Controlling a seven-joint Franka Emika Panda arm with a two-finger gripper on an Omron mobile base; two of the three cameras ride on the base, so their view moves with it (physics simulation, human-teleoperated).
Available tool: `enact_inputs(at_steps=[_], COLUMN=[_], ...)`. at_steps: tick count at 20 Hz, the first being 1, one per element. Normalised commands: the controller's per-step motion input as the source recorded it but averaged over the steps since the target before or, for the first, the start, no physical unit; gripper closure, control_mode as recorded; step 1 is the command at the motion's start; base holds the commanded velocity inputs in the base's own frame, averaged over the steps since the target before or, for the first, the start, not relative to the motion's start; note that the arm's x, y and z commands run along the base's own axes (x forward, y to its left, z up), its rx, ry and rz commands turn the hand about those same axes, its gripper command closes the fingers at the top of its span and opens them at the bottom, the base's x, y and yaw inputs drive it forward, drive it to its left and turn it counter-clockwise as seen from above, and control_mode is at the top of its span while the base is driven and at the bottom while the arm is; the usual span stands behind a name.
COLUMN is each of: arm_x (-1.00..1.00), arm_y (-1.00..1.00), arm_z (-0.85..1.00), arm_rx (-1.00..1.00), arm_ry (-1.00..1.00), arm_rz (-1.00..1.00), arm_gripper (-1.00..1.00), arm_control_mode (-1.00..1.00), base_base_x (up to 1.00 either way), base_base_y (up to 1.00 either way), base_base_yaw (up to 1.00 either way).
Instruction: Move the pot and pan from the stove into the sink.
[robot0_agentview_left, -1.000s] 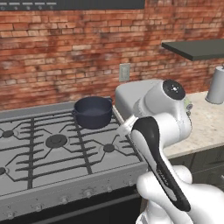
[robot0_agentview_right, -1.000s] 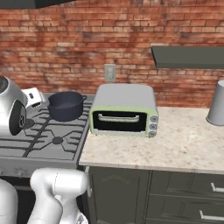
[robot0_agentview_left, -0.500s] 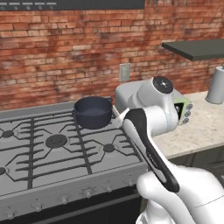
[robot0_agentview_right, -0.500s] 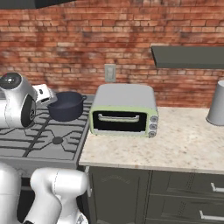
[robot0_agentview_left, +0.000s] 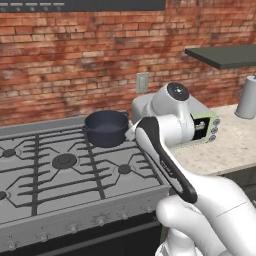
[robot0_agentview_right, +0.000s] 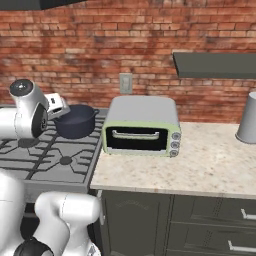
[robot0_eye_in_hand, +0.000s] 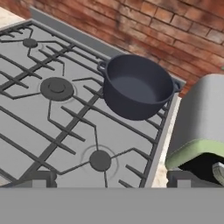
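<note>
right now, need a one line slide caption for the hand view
Open gripper looks down at the empty pot on the stove, beside the toaster oven.

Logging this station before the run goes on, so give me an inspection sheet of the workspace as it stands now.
Surface: stove with dark grates, speckled counter beside it.
Job's things: pot upright on the stove's back right burner, empty inside; pan and sink nothing seen.
Clutter: toaster oven on the counter next to the pot; grey canister at the far end.
Grippers: gripper open, holding nothing, apart from the pot.
Cables: nothing seen.
Surroundings: brick wall, wall outlet, dark shelf.
</note>
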Motion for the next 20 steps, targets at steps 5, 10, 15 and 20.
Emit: enact_inputs(at_steps=[5,10,15,20], arm_x=[0.39,0.48,0.44,0.44], arm_y=[0.07,0.08,0.16,0.18], arm_z=[-0.24,-0.3,-0.32,-0.3], arm_rx=[0.0,0.0,0.0,0.0], arm_ry=[0.0,0.0,0.0,0.0], arm_rz=[0.0,0.0,0.0,0.0], arm_gripper=[-1.0,-1.0,-1.0,-1.0], arm_control_mode=[-1.0,-1.0,-1.0,-1.0], base_base_x=[0.0,0.0,0.0,0.0], base_base_y=[0.0,0.0,0.0,0.0], base_base_yaw=[0.0,0.0,0.0,0.0])
